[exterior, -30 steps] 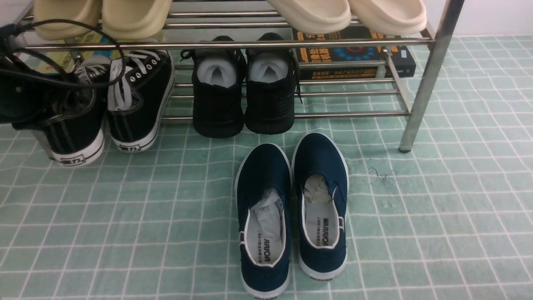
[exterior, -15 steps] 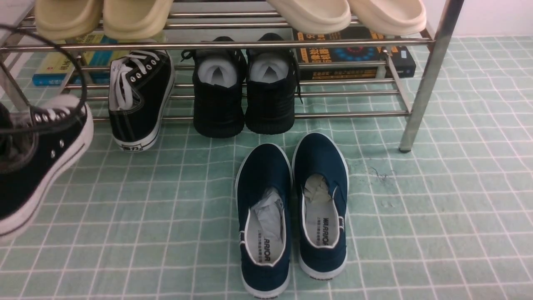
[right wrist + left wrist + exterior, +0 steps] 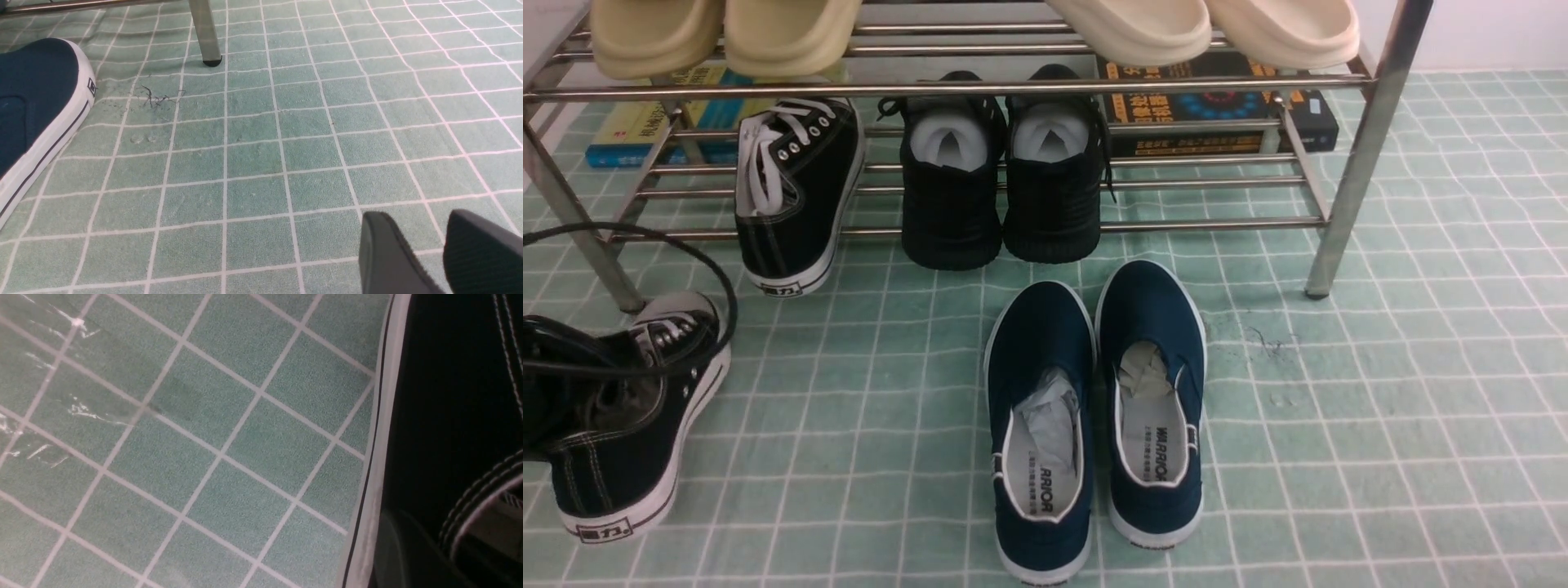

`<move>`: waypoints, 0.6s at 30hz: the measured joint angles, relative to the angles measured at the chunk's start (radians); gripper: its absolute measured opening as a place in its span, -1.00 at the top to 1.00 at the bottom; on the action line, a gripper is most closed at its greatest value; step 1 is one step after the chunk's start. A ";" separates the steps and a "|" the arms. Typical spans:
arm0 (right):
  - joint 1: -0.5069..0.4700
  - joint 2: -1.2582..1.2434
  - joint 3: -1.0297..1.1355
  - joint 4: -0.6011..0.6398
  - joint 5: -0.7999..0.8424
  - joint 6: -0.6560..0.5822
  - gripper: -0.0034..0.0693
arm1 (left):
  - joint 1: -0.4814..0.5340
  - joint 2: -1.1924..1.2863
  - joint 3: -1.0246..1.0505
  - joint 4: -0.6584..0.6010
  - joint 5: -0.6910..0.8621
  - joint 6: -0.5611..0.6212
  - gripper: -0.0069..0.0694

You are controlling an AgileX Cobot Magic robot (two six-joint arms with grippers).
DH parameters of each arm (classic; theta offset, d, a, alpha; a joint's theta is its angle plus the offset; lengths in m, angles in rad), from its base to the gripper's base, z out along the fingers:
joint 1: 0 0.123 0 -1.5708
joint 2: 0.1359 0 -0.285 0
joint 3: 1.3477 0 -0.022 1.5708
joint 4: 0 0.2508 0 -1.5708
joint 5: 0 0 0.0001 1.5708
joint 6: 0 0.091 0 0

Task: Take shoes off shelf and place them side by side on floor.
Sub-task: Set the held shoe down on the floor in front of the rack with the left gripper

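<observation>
Light is soft and even, bright enough throughout. The navy slip-ons [image 3: 1152, 318] cast only a faint shadow on the floor [image 3: 1380, 408], and the tubes of the shelf [image 3: 1360, 163] carry thin bright streaks of glare. The front view is sharp, and the black canvas sneaker [image 3: 621, 441] and the black knit pair [image 3: 952, 212] stay clearly readable. The left wrist view is soft all over, with white sheen marks on the floor. In the right wrist view the right end effector [image 3: 412, 220] is out of focus.
</observation>
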 joint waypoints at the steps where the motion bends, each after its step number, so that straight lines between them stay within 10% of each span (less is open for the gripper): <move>1: 0.000 0.000 0.000 0.000 0.000 0.000 0.25 | 0.000 0.014 0.000 0.000 0.000 0.005 0.79; 18: 0.000 0.000 0.000 0.000 0.000 0.000 0.25 | 0.000 0.036 -0.007 0.022 0.055 0.011 0.36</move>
